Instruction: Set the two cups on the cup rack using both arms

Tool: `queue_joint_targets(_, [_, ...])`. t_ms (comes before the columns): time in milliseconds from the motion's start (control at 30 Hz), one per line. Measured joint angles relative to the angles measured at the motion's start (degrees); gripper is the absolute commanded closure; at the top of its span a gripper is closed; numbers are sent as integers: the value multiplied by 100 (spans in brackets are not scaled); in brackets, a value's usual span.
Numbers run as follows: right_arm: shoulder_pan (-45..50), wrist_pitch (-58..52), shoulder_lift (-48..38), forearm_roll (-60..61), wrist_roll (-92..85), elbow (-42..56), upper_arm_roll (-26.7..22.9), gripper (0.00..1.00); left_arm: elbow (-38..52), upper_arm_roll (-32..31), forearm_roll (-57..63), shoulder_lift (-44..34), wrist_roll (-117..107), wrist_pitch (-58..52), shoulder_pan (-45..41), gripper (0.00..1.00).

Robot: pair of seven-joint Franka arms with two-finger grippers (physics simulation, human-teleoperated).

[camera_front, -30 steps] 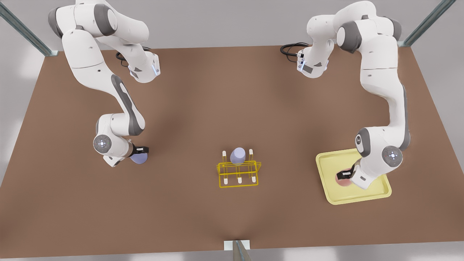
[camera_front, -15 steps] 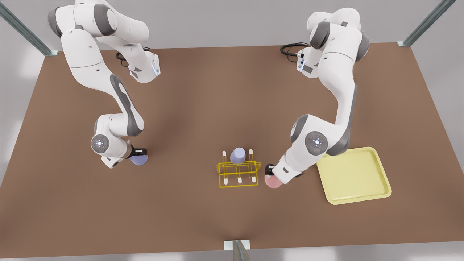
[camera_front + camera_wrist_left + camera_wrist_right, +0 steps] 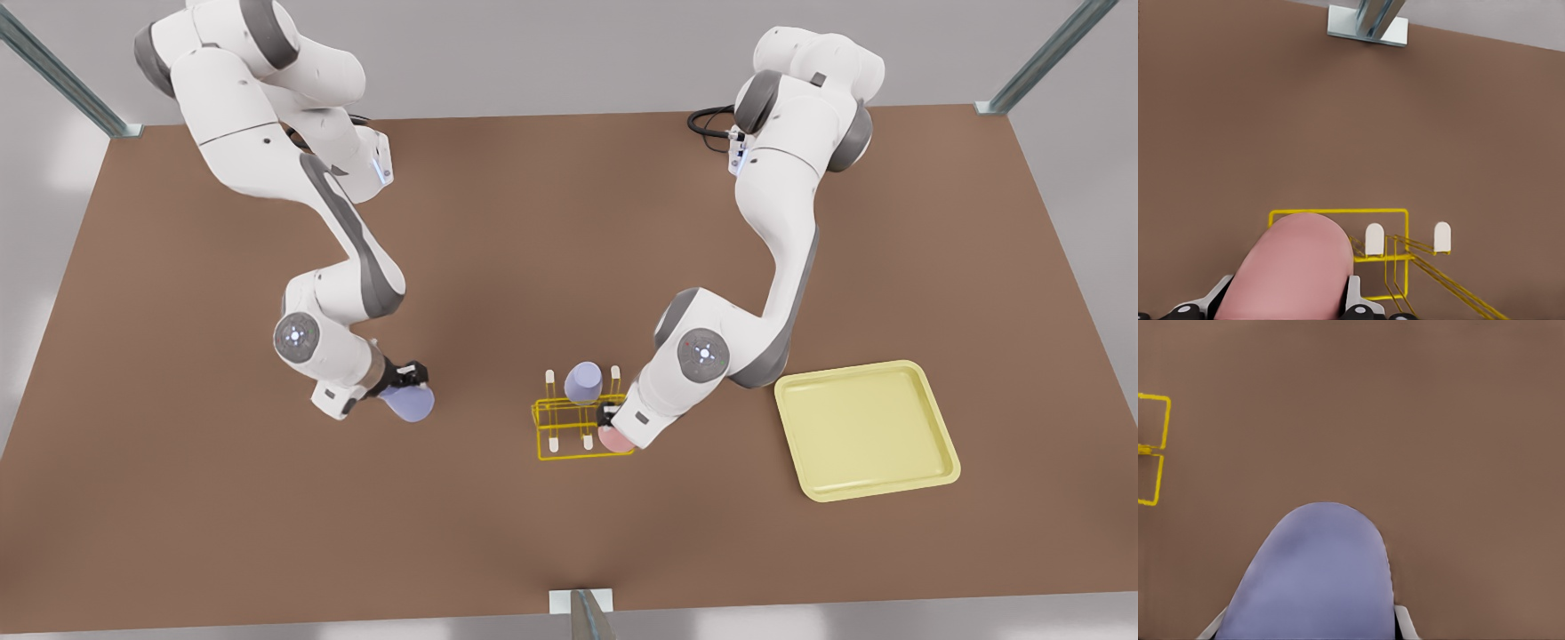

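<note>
My left gripper, on the arm at the front view's right, is shut on the pale pink cup. It holds the cup over the right end of the yellow cup rack, next to two white-tipped pegs. A lavender cup sits upside down on a back peg of the rack. My right gripper, on the arm at the front view's left, is shut on another lavender cup. That cup is well to the left of the rack, whose edge shows in the right wrist view.
A flat pale-yellow tray lies empty to the right of the rack. A metal post stands at the table's near edge. Bare brown table lies between the right gripper and the rack.
My left gripper carried the pink cup from the tray leftward to the rack's right end. My right gripper moved its lavender cup rightward, toward the rack.
</note>
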Motion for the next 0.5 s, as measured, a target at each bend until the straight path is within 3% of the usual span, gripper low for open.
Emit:
queue_joint_targets(167, [24,11,41,187,-19,406,395,20,-9,4,3,101,-234,15,1,0])
queue_joint_targets(500, [731,128,1029,319,-33,2016,448,20,-8,-29,-91,99,-640,-579,-49,0])
